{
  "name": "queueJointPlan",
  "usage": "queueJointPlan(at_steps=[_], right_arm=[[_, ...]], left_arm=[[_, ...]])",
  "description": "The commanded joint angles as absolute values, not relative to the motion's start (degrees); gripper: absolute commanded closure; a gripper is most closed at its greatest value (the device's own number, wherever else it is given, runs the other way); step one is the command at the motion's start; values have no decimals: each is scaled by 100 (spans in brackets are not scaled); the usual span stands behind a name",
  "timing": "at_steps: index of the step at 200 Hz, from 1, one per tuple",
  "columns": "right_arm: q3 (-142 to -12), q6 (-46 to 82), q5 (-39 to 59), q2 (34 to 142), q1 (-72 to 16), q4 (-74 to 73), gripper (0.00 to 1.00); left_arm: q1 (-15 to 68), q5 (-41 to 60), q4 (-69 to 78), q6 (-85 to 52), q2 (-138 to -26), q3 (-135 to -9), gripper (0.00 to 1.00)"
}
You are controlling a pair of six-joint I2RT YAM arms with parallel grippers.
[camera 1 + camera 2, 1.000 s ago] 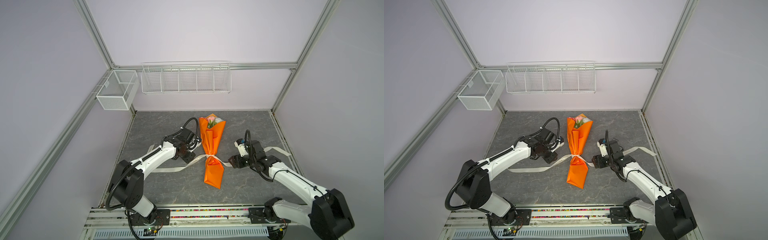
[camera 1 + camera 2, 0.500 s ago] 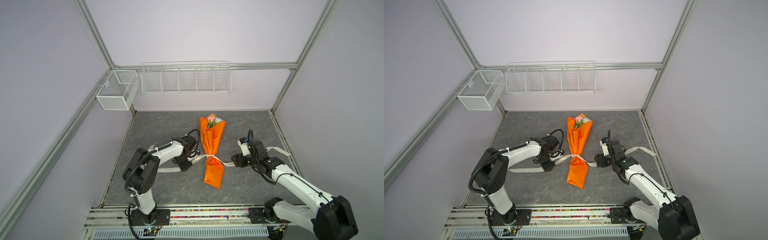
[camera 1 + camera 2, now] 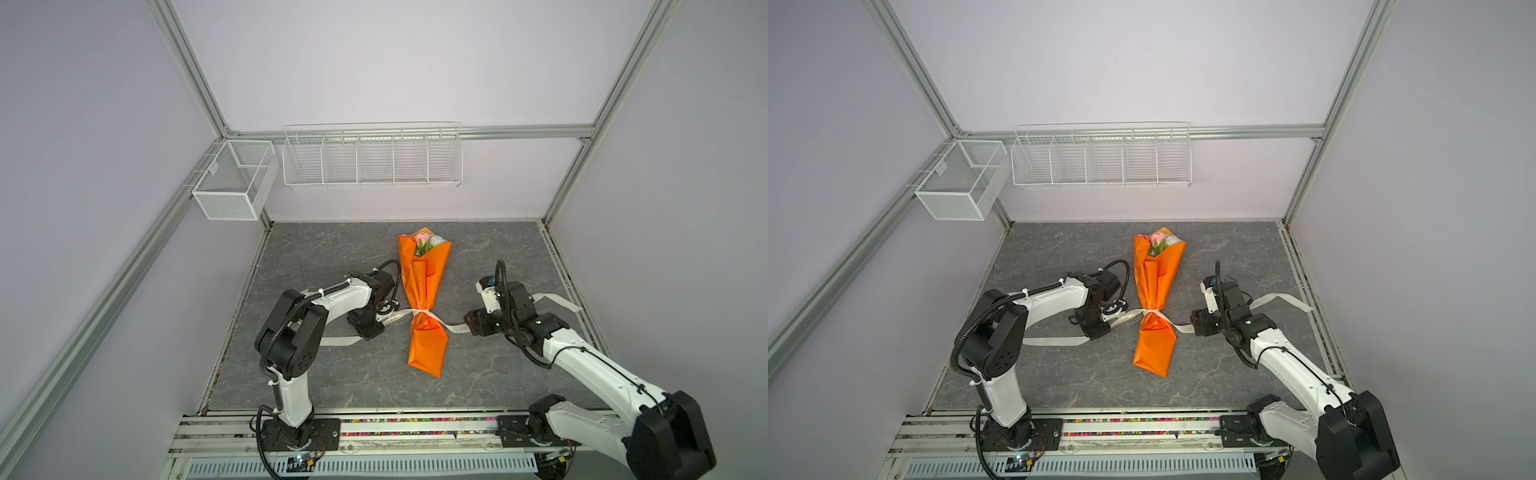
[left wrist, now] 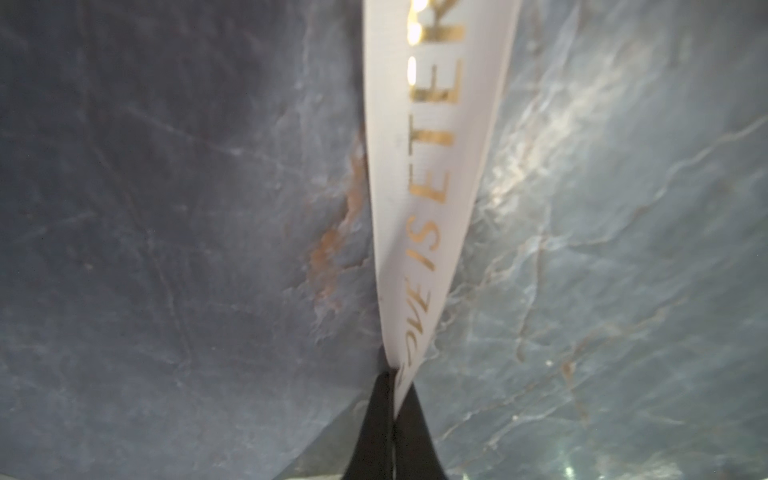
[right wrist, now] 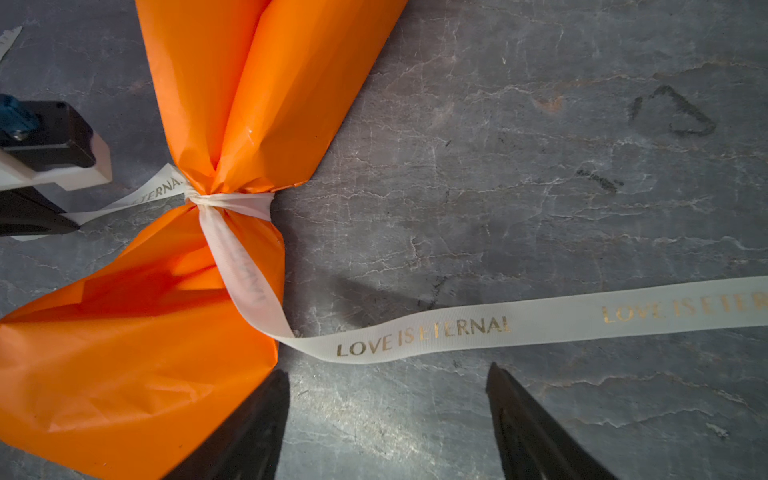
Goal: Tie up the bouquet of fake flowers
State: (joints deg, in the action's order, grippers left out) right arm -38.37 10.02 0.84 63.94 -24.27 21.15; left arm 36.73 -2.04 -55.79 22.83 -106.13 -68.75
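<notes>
Left claw is pressed together on the ribbon, its two black fingers pinching the cream band edge-on, and gold letters run away from the pinch over the grey table. Right claw is spread wide and grips nothing: one strand of ribbon, printed LOVE IS ETERNAL in gold, lies flat on the table just ahead of its fingers, crossing the gap without entering it. In both top views the bouquet lies flat near the middle of the table, a long cone of orange paper with the flowers, pink and white, showing at its 12 o'clock end and its flared foot pointing to 6 o'clock. The ribbon is cinched tight round the paper's waist, below the cone's middle, with a knot on top. From that knot the left claw sits at 9 o'clock, near the paper but apart from it, and the strand between them looks taut. At 3 o'clock of the knot is the right claw, low over the table and a little further off. One loose tail trails from the left claw toward 8 o'clock and passes under that arm; the other comes out behind the right claw toward 2 o'clock, ending near the side rail. Beyond the table a wire rack hangs on the wall at 12 o'clock and a mesh basket at 10 o'clock
</notes>
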Motion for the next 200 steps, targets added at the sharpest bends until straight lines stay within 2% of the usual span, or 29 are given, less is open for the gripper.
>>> queueJointPlan(at_steps=[1,32,85,141,200], right_arm=[[-4007,944,97,6486,-2448,2182,22],[-4142,1106,525,6460,-2452,2153,22],[-4403,1095,1963,6657,-2568,1670,23],[-4564,921,2342,6908,-2896,989,25],[-4650,-783,1916,7473,-3349,-306,24]], left_arm=[[3700,192,-5687,2152,-10390,-7203,100],[3700,656,-5288,1590,-9812,-7515,100],[3701,1701,-4153,887,-9057,-7289,100],[3700,2439,-3077,446,-8835,-7153,97],[3734,2325,-3098,1082,-8694,-7059,97]])
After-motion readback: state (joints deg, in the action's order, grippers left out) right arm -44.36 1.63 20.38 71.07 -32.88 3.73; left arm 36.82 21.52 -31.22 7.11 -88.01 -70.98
